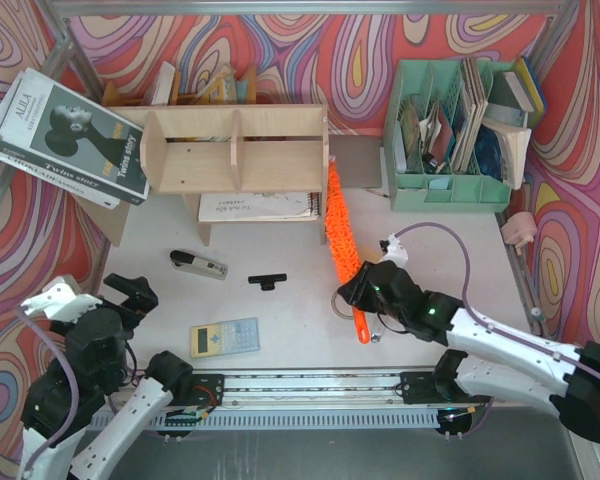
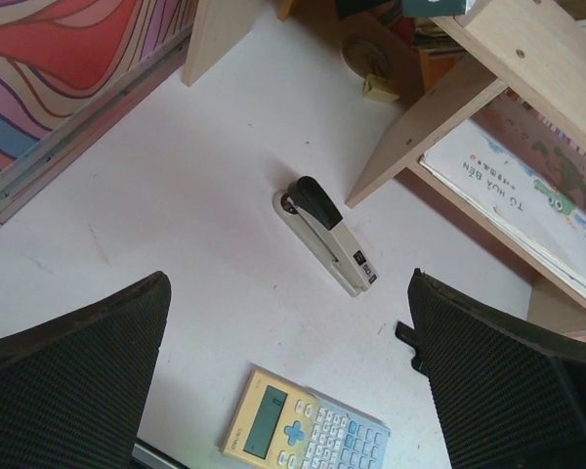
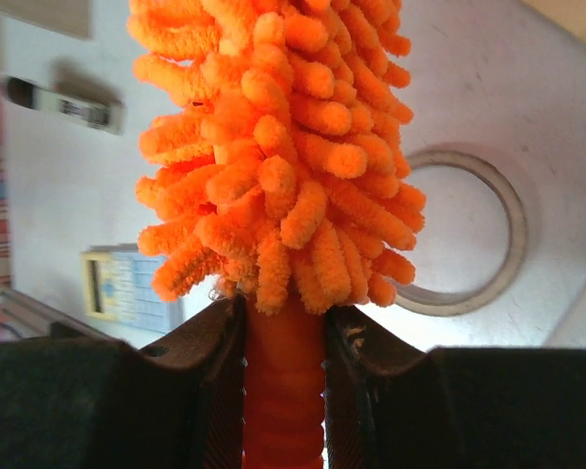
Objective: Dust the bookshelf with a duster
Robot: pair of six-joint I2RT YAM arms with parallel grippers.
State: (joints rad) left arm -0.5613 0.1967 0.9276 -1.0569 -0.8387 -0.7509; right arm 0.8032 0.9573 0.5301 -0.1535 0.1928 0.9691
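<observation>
Table [image 1: 280, 320] fills the overhead view, with me watching remotely. Bookshelf [image 1: 235, 150] sits upper centre, a light plywood unit with upright dividers and a white notebook [image 1: 260, 205] lying beneath it. Mint-green file organizer [image 1: 450, 150] is upper right, stuffed with papers. A large grey-covered book [image 1: 65, 135] leans tilted at upper left.

Duster [image 1: 342, 235] runs from just right of centre upward. Its fluffy orange head ends right beside the shelf's right side panel; I cannot tell if it touches. Its handle points toward the bottom of the frame.

Right gripper [image 1: 358, 295] is clenched on the duster handle just below the fluff; the wrist view shows both jaws pressed against it. Left gripper [image 1: 132, 295] is at lower left, jaws spread wide, holding nothing, raised over the table.

Calculator [image 2: 303, 430] lies lower centre, stapler [image 2: 327, 233] just above it, and a small black clip [image 1: 268, 281] to their right
</observation>
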